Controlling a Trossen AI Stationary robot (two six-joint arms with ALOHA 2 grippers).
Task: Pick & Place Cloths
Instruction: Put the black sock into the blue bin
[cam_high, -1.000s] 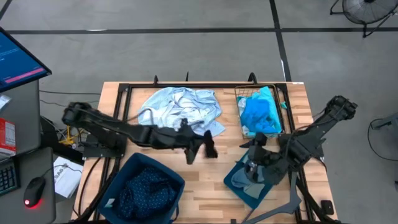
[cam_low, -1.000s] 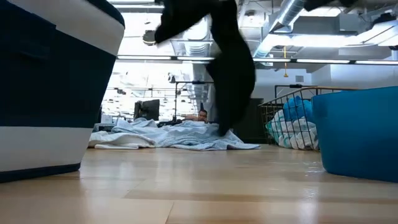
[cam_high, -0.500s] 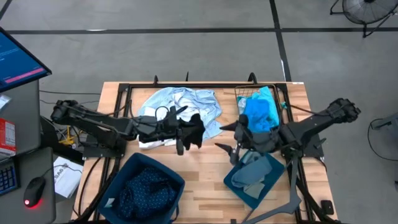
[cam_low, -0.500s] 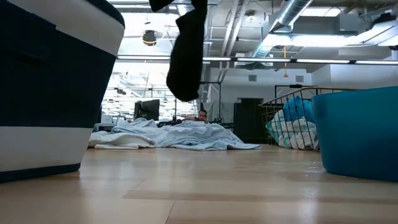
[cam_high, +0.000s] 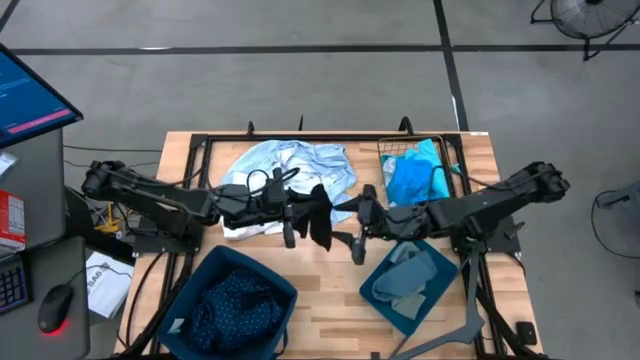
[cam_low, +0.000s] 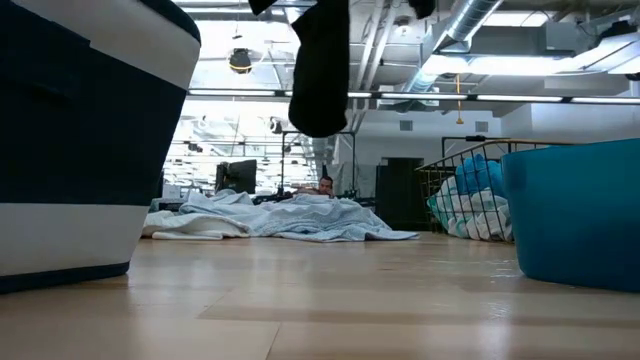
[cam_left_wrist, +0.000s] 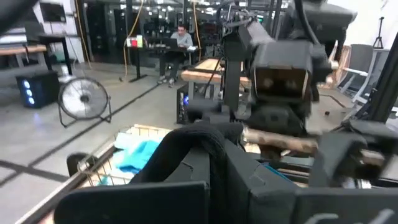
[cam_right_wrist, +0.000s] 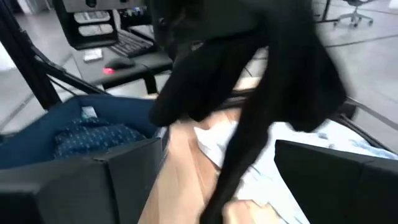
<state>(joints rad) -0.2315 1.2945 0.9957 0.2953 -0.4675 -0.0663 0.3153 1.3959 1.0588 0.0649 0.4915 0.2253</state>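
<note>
Bins first, going left to right: the dark-teal bin (cam_high: 235, 305) at front left holds the navy dotted cloth (cam_high: 240, 300), so we read it as the drop spot for dark items. Behind it the pale blue and white cloths (cam_high: 290, 170) lie crumpled in a heap on the table (cam_high: 335, 275), not yet sorted.

At table centre our left gripper (cam_high: 300, 212) is clamped shut on the black cloth (cam_high: 322, 215), holding it well above the wood so it hangs free; the low view shows it dangling clear of the pile. We judge it's lifted this high to give the other arm a clean edge to take.

Right gripper (cam_high: 357, 232) sits just beside the hanging cloth, fingers apart, nothing in them. Its wrist view is filled by the black fabric, so it looks lined up for a handover or a two-handed spread.

Further right, the smaller bin (cam_high: 405, 285) holds grey cloth (cam_high: 398, 280); the wire-mesh basket (cam_high: 385, 165) behind it holds the turquoise and bright blue cloths (cam_high: 418, 180).
</note>
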